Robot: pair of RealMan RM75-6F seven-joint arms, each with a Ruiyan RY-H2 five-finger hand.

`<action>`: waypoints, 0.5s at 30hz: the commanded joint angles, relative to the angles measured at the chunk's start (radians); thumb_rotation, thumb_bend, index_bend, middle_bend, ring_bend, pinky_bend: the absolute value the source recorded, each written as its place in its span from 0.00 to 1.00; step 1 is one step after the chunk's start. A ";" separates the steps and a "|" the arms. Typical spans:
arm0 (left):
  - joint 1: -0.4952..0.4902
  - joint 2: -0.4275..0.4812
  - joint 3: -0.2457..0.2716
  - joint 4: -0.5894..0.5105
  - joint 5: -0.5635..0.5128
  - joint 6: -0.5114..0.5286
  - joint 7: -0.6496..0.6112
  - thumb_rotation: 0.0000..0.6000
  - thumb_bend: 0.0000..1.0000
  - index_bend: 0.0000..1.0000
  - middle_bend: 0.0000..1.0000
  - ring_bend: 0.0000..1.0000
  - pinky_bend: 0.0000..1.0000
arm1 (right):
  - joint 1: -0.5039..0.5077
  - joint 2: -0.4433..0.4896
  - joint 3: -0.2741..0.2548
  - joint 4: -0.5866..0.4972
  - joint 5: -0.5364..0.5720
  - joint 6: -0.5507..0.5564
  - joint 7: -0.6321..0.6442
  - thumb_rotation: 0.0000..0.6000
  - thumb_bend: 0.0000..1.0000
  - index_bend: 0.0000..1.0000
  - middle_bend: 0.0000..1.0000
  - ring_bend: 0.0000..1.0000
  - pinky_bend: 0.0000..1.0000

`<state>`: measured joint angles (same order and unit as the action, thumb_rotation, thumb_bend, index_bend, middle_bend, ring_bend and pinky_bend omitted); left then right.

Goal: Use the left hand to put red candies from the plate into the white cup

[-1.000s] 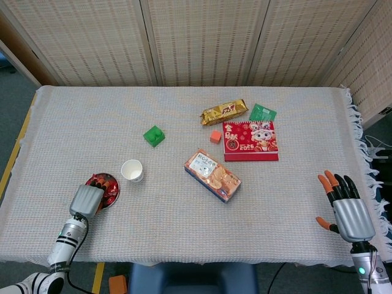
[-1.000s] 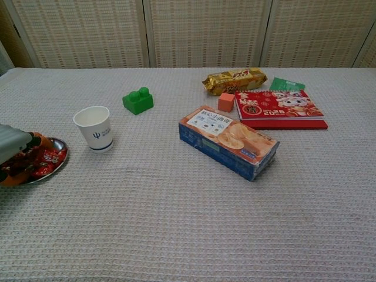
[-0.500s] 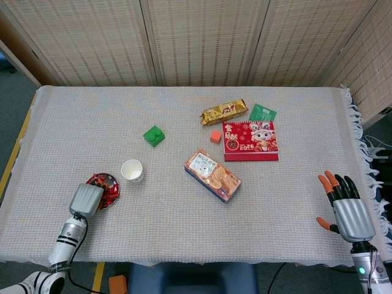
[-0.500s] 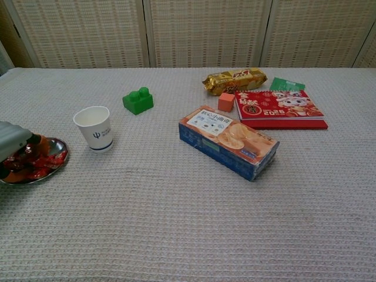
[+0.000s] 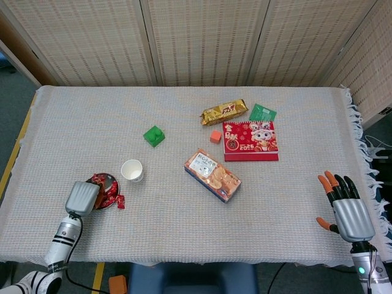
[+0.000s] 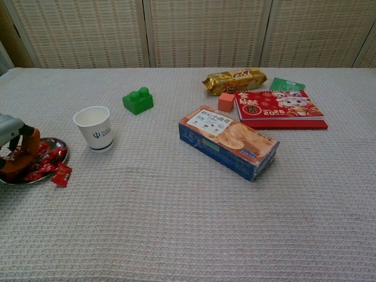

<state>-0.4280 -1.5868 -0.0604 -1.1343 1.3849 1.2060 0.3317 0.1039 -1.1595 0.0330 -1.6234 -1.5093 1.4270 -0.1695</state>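
Several red candies [image 6: 44, 161] lie on a small metal plate [image 6: 63, 154] at the table's front left. One wrapped candy [image 6: 61, 174] sits off the plate on the cloth, by its right front rim; it is the candy [image 5: 120, 201] seen from the head. My left hand [image 6: 16, 141] hangs over the plate's left side with fingers reaching down among the candies; whether they pinch one is hidden. From above, the back of that left hand [image 5: 82, 197] covers part of the plate [image 5: 110, 179]. The white cup [image 5: 132, 170] stands upright just right of the plate. My right hand [image 5: 343, 205] hovers with fingers spread at the front right.
A green brick [image 5: 154, 135] lies behind the cup. A biscuit box [image 5: 212, 174] sits mid-table. Farther back are a red booklet [image 5: 250, 140], an orange cube [image 5: 215, 136], a gold snack pack [image 5: 224, 111] and a green packet [image 5: 262, 113].
My left hand has stayed over the plate and lifted slightly. One red candy now lies on the cloth outside the plate. The right hand has not moved.
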 commanded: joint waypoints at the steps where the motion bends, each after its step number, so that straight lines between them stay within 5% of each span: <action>1: 0.001 0.017 -0.009 -0.018 0.000 0.004 -0.020 1.00 0.48 0.57 0.55 0.52 1.00 | 0.000 0.000 0.000 0.000 0.001 -0.001 -0.001 1.00 0.02 0.00 0.00 0.00 0.00; 15: -0.004 0.089 -0.061 -0.123 0.020 0.068 -0.081 1.00 0.48 0.58 0.57 0.53 1.00 | 0.005 -0.004 -0.001 0.000 0.007 -0.013 -0.011 1.00 0.02 0.00 0.00 0.00 0.00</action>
<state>-0.4274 -1.5121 -0.1086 -1.2334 1.3938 1.2571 0.2615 0.1087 -1.1632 0.0326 -1.6237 -1.5026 1.4144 -0.1804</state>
